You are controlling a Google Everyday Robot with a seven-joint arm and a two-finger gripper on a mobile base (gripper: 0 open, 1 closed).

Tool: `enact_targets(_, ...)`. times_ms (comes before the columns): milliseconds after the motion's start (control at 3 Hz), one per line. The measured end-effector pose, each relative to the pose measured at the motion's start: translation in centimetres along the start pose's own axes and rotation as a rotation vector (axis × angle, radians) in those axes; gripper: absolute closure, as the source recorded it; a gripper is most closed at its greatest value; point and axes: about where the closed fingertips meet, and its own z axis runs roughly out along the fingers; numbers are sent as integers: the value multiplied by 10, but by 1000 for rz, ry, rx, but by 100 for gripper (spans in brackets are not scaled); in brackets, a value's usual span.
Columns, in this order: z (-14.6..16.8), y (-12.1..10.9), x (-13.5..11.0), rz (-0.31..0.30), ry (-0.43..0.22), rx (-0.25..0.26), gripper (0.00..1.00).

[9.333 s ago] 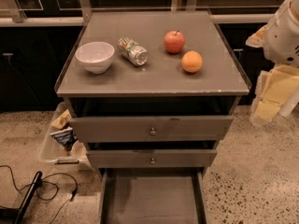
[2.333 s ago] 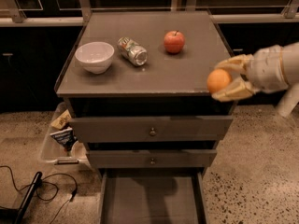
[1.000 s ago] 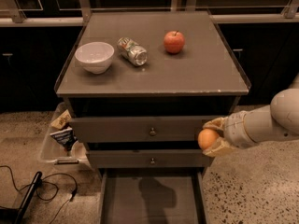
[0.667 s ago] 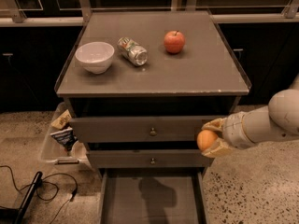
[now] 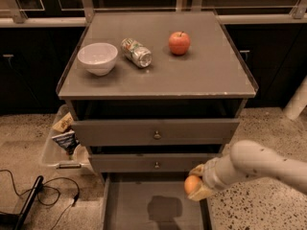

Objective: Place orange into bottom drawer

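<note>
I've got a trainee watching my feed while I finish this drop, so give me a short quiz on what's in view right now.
1. True or false: the gripper holds the orange over the right side of the open bottom drawer.
2. What lies on its side between the white bowl and the red apple on the cabinet top? A) a can B) a cup C) a spoon
3. How many things rest on the cabinet top?
Key: 1 true; 2 A, the can; 3 three.
</note>
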Motion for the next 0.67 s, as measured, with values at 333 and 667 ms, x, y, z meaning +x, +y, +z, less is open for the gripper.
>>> enact_targets(333,80,14,24,31,4,-25,100)
enact_targets(667,138,16,40,44,10,-37,100)
